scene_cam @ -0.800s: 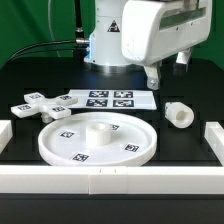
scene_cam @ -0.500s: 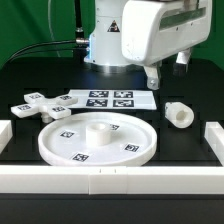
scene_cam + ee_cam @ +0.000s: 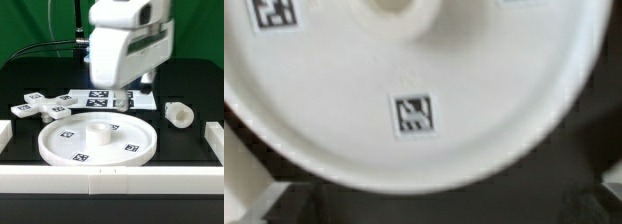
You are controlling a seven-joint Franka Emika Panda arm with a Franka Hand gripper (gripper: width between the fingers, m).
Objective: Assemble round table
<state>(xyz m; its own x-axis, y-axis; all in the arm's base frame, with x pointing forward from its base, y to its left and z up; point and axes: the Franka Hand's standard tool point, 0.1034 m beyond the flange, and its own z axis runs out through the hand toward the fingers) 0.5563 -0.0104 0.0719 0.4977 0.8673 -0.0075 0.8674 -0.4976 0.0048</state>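
Hovering above round table disc (image 3: 100, 145), which lies flat on counter (image 3: 40, 80), lower centre of exterior frame. Likely rigid, light, slick plastic; best pinched at raised rim. Hand (image 3: 121, 97) blurred, cannot tell if spread.

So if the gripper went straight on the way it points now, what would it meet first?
Most likely the large rimmed disc: its white face fills the wrist view, with the hub at one edge. The exterior view leaves depth unclear, so this is a judgement.
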